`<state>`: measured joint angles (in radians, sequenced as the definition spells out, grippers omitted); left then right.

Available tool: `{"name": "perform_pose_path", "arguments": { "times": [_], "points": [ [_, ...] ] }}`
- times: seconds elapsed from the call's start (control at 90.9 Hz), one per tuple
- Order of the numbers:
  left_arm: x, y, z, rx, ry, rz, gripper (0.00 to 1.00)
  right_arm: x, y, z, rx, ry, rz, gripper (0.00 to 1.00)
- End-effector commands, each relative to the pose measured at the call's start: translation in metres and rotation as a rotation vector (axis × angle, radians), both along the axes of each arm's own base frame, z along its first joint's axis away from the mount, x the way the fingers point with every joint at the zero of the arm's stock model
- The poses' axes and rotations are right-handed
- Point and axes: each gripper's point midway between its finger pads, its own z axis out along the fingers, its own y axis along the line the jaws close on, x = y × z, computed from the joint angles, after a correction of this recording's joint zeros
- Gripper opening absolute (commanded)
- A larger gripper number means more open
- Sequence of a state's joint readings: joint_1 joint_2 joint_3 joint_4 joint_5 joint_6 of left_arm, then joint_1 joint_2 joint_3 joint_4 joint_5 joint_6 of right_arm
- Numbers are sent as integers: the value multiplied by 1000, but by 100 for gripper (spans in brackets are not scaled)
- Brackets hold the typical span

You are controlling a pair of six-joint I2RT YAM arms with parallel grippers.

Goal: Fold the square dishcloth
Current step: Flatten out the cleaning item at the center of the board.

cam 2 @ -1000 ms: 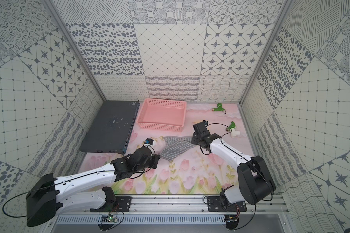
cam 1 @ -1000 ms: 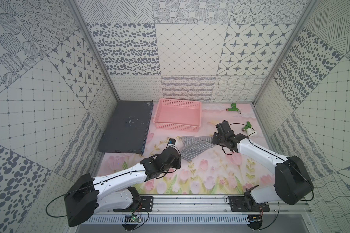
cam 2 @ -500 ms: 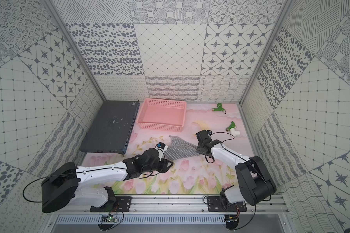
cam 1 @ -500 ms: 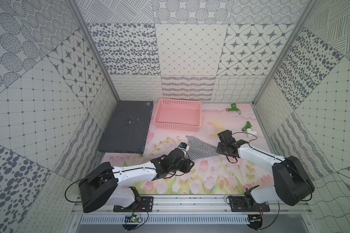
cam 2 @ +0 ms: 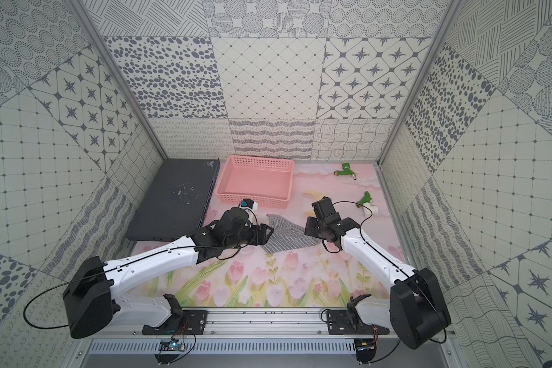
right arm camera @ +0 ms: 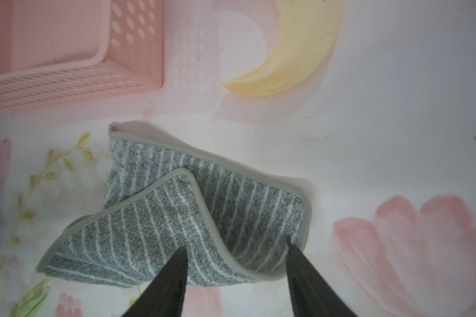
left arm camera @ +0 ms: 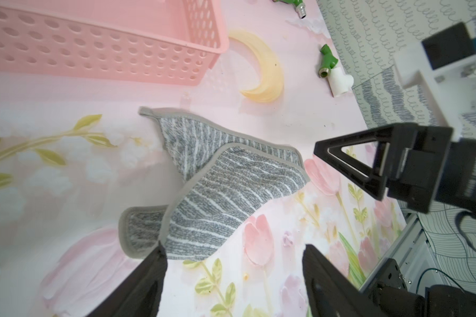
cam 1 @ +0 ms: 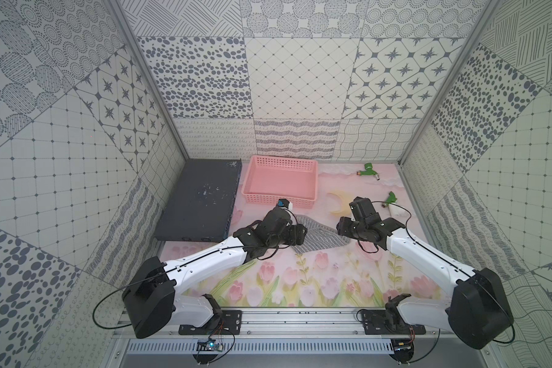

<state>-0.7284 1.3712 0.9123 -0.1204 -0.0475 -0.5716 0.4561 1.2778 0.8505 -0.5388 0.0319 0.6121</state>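
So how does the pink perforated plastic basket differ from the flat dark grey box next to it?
The pink perforated plastic basket is open-topped with holed walls; the flat dark grey box is closed and solid, with pale scuffs on top. The box is longer and flatter; the basket is shorter and deeper. Both are rectangular and sit side by side.

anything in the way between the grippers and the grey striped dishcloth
Nothing visible does. The grey striped dishcloth lies partly folded on the flowered pink mat, the open left gripper and open right gripper at its edges. The pink perforated plastic basket sits apart.
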Motion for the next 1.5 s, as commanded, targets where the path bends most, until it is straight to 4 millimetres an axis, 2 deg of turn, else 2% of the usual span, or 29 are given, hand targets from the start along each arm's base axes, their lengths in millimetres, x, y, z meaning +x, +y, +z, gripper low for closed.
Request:
{"name": "perform_pose_path", "arguments": {
  "times": [0.0, 0.198, 0.396, 0.506, 0.649, 0.737, 0.858, 0.957, 1.111, 1.298, 1.485],
  "points": [
    [-2, 10, -21, 5, 155, -70, 81, 0, 21, 3, 80, 40, 51, 60],
    [13, 2, -42, -19, 235, -103, 85, -3, 34, -9, 92, 92, 76, 58],
    [15, -23, -61, -82, 310, -193, 86, -7, 37, -19, 79, 118, 77, 58],
    [11, -36, -65, -142, 351, -242, 73, -9, 35, -24, 71, 129, 66, 57],
    [3, -48, -68, -216, 392, -287, 67, -13, 29, -29, 61, 133, 39, 56],
    [-3, -51, -71, -227, 408, -304, 53, -17, 25, -32, 60, 136, 26, 55],
    [-19, -60, -67, -261, 397, -368, 36, -25, 21, -37, 59, 144, 19, 52],
    [-34, -70, -64, -297, 388, -441, 28, -33, 15, -46, 52, 158, 5, 50],
    [-61, -78, -79, -273, 430, -501, 17, -47, 3, -60, 31, 182, -28, 49],
    [-96, -81, -97, -261, 486, -565, 17, -58, -5, -65, 23, 175, -28, 48],
    [-123, -77, -109, -267, 539, -615, 27, -54, 1, -39, 38, 84, 15, 50]
  ]
}}
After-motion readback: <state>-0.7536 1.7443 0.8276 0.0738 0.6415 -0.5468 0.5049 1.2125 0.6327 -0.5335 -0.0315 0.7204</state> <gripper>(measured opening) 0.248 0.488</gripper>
